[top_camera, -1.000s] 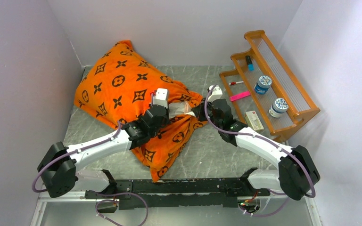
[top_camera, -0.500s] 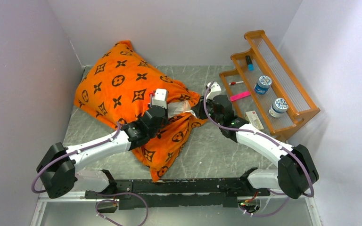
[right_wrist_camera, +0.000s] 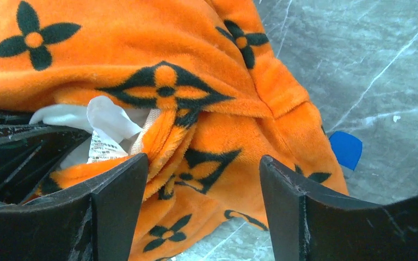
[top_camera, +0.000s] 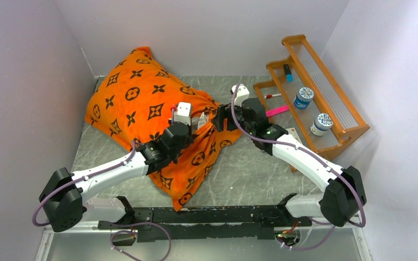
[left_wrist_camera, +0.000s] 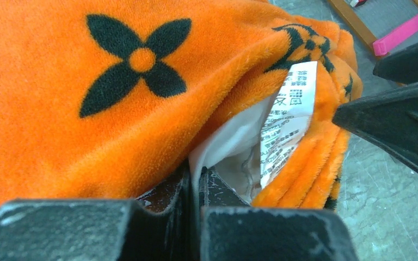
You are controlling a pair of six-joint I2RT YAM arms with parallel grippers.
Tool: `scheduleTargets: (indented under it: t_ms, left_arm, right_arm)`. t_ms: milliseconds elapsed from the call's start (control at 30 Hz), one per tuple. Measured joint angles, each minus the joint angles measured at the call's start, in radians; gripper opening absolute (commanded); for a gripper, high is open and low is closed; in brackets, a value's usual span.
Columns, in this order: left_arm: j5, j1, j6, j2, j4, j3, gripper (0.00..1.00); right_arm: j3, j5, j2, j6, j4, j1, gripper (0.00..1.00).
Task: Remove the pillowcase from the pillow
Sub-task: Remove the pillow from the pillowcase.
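1. Pillowcase (top_camera: pixel 136 103), a large bright orange plush cover printed with dark brown flower and circle motifs, was found lying on the grey marbled table (top_camera: pixel 250 174). Its bulk stretched away beyond and to the left of the left pincer (left_wrist_camera: pixel 195 182), and its open mouth sat right at the tips of both pincers.
2. Within the last second the right pincer (right_wrist_camera: pixel 201 163) had been released. Its jaws, clenched at the mouth hem a moment earlier, were seen spread wide, with a fold of orange fabric lying between and beyond them but gripped by neither finger.
3. That pincer had also been carried a little farther from the arm bases, and the whole bundle had been shifted slightly.
4. The left pincer was kept clenched. Fabric of the plump white stuffed pillow (left_wrist_camera: pixel 223 147) was seen running down into the seam between its closed fingers, so it was judged to be grasping the pillow at the opening.
5. The release was judged to be preparation for a fresh grip on the hem. With the cover hardly drawn back, the task was judged barely begun.
6. Only a small patch of pillow and a white printed care label (left_wrist_camera: pixel 288 117) were exposed, just ahead of the left pincer's tips. Elsewhere the pillow was hidden under orange plush.
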Motion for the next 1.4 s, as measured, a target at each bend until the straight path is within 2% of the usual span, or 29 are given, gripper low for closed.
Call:
scheduleTargets:
  t_ms: [300, 400, 633, 833, 1000, 1133, 1233, 1400]
  left_arm:
    - [-0.011, -0.005, 0.003, 0.000, -0.002, 0.000, 0.05]
    - [-0.016, -0.008, 0.004, -0.002, -0.004, 0.000, 0.05]
    - [-0.025, -0.014, 0.003, -0.010, -0.012, 0.000, 0.05]
    - [-0.028, -0.020, -0.002, -0.010, -0.011, 0.000, 0.05]
    - [-0.027, -0.023, -0.005, -0.010, -0.007, -0.005, 0.05]
    - [-0.029, -0.024, -0.010, -0.011, -0.005, -0.006, 0.05]
    - [-0.029, -0.024, -0.021, -0.011, -0.002, -0.010, 0.05]
    - [-0.029, -0.024, -0.029, -0.012, 0.012, -0.023, 0.05]
  right_arm:
    - [0.165, 0.149, 0.120, -0.029, -0.107, 0.116, 0.79]
    - [0.201, 0.213, 0.163, -0.029, -0.134, 0.144, 0.77]
    - [0.218, 0.383, 0.213, -0.031, -0.165, 0.167, 0.61]
    - [0.191, 0.470, 0.217, -0.042, -0.145, 0.183, 0.31]
    - [0.133, 0.463, 0.198, -0.039, -0.089, 0.171, 0.14]
    - [0.075, 0.397, 0.164, -0.023, -0.054, 0.104, 0.08]
    - [0.025, 0.307, 0.148, 0.001, -0.019, 0.048, 0.00]
    - [-0.037, 0.170, 0.146, 0.044, 0.050, -0.013, 0.00]
